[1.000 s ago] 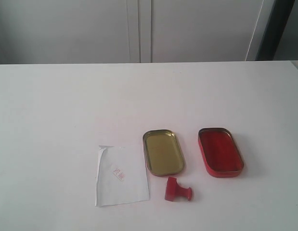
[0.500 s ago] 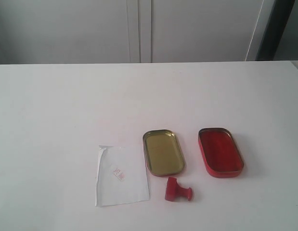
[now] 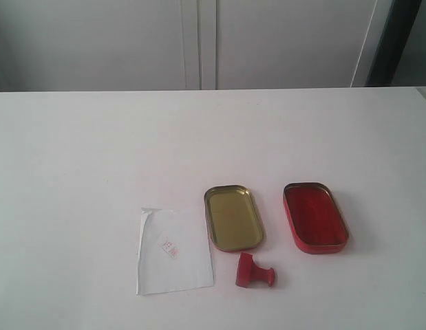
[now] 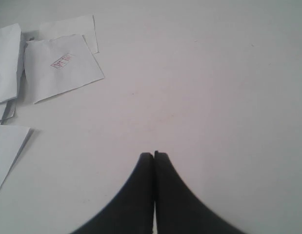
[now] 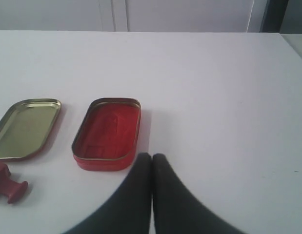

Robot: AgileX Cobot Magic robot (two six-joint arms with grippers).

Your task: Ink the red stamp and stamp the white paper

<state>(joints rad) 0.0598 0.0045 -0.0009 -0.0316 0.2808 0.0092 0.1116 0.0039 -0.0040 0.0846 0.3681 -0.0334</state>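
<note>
The red stamp [image 3: 254,271] lies on its side on the table, in front of the two tins; the right wrist view catches part of the red stamp [image 5: 9,185] at its edge. The white paper [image 3: 173,249] lies left of the stamp and carries a small red print. The red ink tin [image 3: 314,216] stands open at the right. My right gripper [image 5: 151,156] is shut and empty, well above the table and short of the ink tin [image 5: 108,134]. My left gripper [image 4: 154,155] is shut and empty over bare table. Neither gripper shows in the exterior view.
An open gold-lined tin lid [image 3: 233,216] lies between the paper and the ink tin. Several loose white sheets [image 4: 60,68], one with a red print, lie in the left wrist view. Grey cabinet doors [image 3: 199,41] stand behind the table's far edge.
</note>
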